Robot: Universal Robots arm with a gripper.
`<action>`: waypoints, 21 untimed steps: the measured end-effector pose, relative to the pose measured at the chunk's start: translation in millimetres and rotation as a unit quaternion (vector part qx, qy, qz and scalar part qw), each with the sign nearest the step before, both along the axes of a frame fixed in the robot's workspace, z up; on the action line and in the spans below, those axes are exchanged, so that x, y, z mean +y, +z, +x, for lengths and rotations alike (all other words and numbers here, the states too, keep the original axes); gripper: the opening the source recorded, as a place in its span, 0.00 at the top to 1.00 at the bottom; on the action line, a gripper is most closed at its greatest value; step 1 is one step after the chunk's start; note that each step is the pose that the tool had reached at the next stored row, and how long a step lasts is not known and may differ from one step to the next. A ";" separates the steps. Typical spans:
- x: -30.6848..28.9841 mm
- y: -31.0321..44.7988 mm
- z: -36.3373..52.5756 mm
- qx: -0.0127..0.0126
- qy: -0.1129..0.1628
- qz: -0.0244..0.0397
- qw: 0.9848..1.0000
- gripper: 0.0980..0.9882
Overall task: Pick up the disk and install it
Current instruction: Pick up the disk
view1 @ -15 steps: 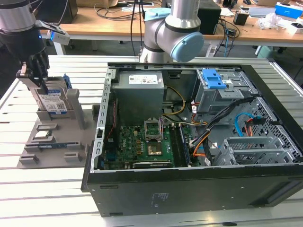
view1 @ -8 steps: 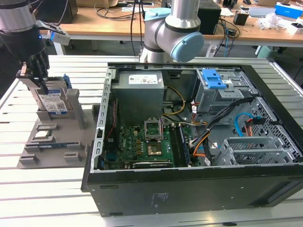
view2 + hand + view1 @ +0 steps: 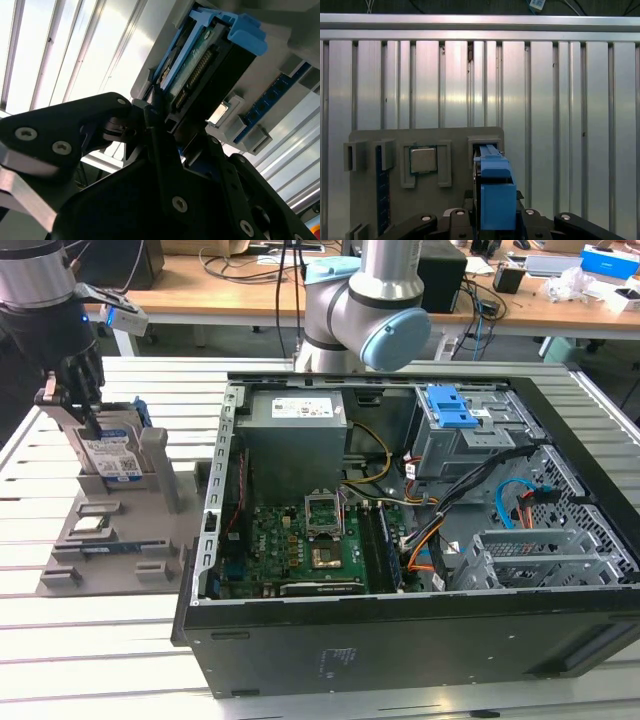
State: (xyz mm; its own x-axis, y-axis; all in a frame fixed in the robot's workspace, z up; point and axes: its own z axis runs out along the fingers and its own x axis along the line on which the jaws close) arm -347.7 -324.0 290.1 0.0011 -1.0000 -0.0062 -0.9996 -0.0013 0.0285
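One open computer case [image 3: 420, 640] fills most of the exterior view. At that view's left lies a grey holder [image 3: 110, 540] with the disk [image 3: 108, 455] standing upright in its slot. The gripper [image 3: 86, 420] is at the disk's top edge; whether its jaws have clamped cannot be told. The disk looks rigid, dense and shock-sensitive. It is probably best held across its flat metal faces, since the blue plastic bracket may flex and the connector pins are exposed.

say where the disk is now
At the exterior view's left, the disk stands upright in the grey holder, beside the open computer case, under the gripper.
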 end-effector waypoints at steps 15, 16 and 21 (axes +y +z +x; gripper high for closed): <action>0.2 18.5 0.0 0.000 0.000 0.000 1.000 0.70; 0.3 19.8 0.0 0.000 0.000 0.000 1.000 0.70; 0.4 25.2 0.0 0.000 0.000 0.000 1.000 0.70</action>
